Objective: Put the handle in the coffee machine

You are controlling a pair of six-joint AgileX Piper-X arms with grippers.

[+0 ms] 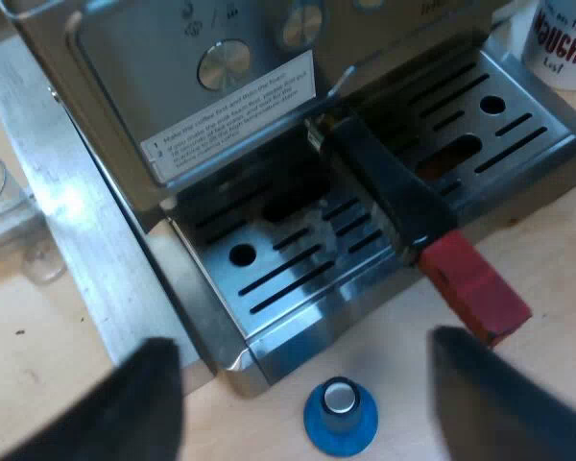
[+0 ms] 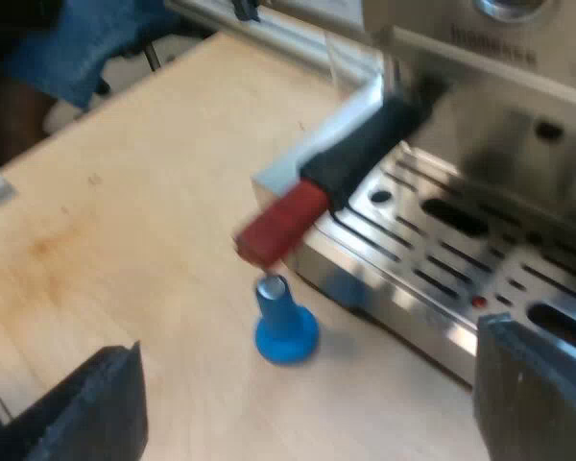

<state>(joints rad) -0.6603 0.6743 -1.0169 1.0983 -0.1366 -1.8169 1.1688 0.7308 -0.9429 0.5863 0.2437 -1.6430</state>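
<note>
The espresso machine [image 1: 221, 115] stands close, its slotted metal drip tray [image 1: 298, 279] below its front. The holder's dark handle [image 1: 394, 192] reaches out from under the machine's front over the tray and ends in a red tip [image 1: 475, 288]. My left gripper [image 1: 307, 403] is open above the table before the tray, holding nothing. A blue tamper [image 1: 339, 418] stands upright on the wood between its fingers. In the right wrist view the handle [image 2: 365, 144] and red tip [image 2: 280, 224] hang over the blue tamper [image 2: 283, 322]. My right gripper [image 2: 307, 403] is open and apart from both.
A clear measuring glass [image 1: 5, 216] stands on the wood beside the machine. A white mug [image 1: 562, 43] with lettering sits past the tray's other end. A person in blue cloth [image 2: 86, 43] is at the table's far edge. Bare wooden table [image 2: 125, 221] stretches beyond the tamper.
</note>
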